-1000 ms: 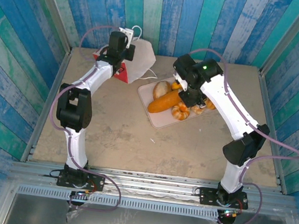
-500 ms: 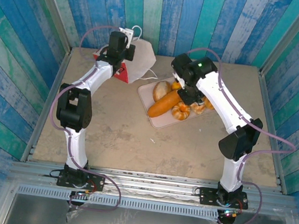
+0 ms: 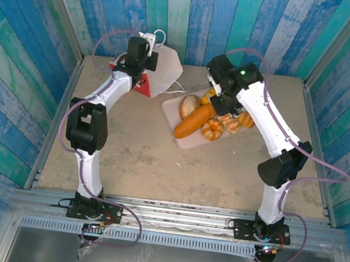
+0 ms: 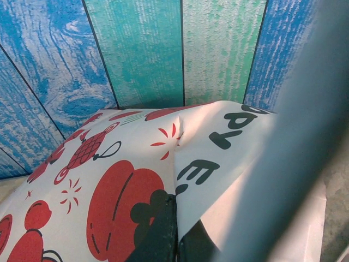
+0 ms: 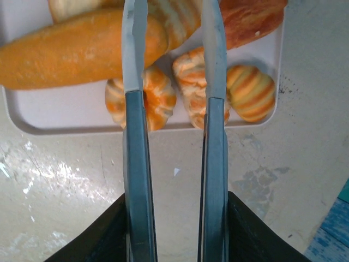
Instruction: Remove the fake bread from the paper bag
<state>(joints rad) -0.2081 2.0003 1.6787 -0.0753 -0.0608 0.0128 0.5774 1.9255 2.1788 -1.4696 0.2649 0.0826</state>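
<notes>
The table is a flat, matt beige top, scuffed and blotched with pale and grey patches. It is boxed in on three sides by walls of vertical wooden planks painted in worn blues, teals and greens, with the grain showing through. A metal rail runs along the near edge.

A pale oblong tray with rounded corners and a low rim lies flat on the table, turned at an angle. All the fake bread in sight rests on it, each piece glossy and moulded. There is a long orange loaf, and beside it an oval bun with a lighter top. There is also a twisted ring with ridged golden lobes, a striped croissant, a rounded striped roll and a reddish-brown piece at the tray's far corner.

The right jaws hang above the tray's far side. The two slim grey fingers are parted with nothing between them, and the pastries lie below the gap.

The paper bag lies tipped on its side, left of the tray and farther back, close to the rear wall. It is made of smooth, creased white paper with red fruit prints and dark lettering. The left jaws are closed on a folded edge of its paper.
</notes>
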